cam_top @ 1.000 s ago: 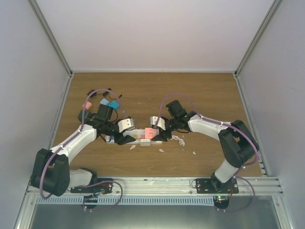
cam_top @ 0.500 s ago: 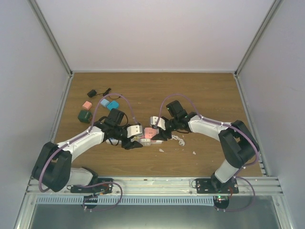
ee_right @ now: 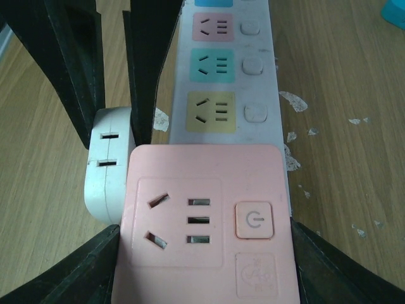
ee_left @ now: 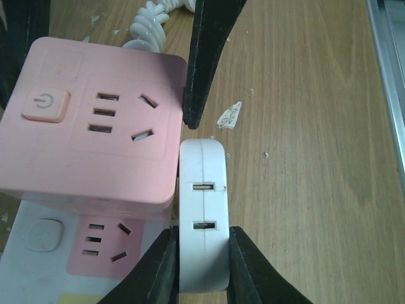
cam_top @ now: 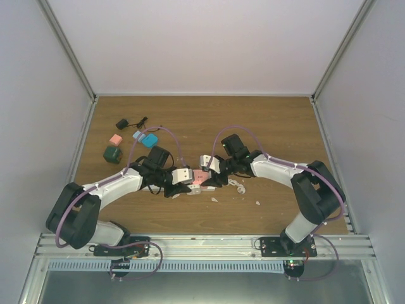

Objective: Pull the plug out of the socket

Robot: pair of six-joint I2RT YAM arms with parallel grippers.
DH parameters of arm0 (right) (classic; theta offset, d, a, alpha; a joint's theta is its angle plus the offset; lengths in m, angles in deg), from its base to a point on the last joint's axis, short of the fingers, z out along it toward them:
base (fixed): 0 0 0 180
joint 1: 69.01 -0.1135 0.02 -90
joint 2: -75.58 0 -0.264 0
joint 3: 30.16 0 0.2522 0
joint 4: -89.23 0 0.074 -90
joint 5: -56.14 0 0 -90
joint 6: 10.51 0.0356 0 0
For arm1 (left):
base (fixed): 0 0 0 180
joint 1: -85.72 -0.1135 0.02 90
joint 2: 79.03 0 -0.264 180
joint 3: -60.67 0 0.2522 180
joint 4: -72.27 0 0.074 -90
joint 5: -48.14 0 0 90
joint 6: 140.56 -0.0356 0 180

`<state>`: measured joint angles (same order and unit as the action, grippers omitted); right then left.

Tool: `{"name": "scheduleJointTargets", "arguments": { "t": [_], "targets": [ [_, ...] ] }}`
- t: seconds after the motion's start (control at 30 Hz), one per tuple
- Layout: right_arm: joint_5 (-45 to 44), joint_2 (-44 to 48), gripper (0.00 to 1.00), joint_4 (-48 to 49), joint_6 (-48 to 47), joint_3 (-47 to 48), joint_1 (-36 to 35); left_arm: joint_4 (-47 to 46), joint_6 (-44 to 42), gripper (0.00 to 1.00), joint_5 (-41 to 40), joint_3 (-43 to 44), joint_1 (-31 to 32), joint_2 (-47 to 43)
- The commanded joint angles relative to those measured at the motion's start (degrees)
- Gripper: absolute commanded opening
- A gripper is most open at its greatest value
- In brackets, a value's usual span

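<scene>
A long white strip with pink, teal and yellow faces lies on the wood. The socket, a pink cube with a power button, sits over the strip's end. My right gripper is shut on the socket, with one black finger against each side. The plug, a white rounded block with two slots, rests against the cube's side, and my left gripper is shut on it. In the top view both grippers meet at the socket in the middle of the table.
Loose cubes lie at the far left: pink, green and blue, with a black adapter behind them. The strip's coiled white cord and white scraps lie to the right. Cage walls surround the table.
My left arm has slid right along the strip, and its jaws have closed on the white block. My right gripper has tightened a little on the pink cube and stayed in place.
</scene>
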<state>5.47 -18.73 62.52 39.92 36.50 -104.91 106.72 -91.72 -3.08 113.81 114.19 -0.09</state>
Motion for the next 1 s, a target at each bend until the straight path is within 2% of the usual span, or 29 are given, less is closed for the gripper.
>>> {"name": "scheduleJointTargets", "arguments": {
  "t": [0.0, 0.3, 0.63, 0.97],
  "targets": [
    [-1.01, 0.53, 0.45, 0.57, -0.24, -0.61, -0.55, -2.03, -1.52, 0.17, 0.38, -1.71, 1.13, -0.15],
    [-1.79, 0.43, 0.4, 0.84, -0.21, -0.88, -0.47, -1.56, -5.11, 0.0, 0.94, -3.05, 1.93, -1.93],
    [-2.22, 0.49, 0.38, 0.67, -0.59, -1.14, -0.52, 3.09, -15.19, 0.0, 3.52, -3.93, 3.25, -4.55],
    [-3.39, 0.96, 0.36, 1.03, -0.43, -1.48, -0.46, 8.09, -20.2, 0.0, 6.96, -3.94, 3.35, -7.04]
  ]
}}
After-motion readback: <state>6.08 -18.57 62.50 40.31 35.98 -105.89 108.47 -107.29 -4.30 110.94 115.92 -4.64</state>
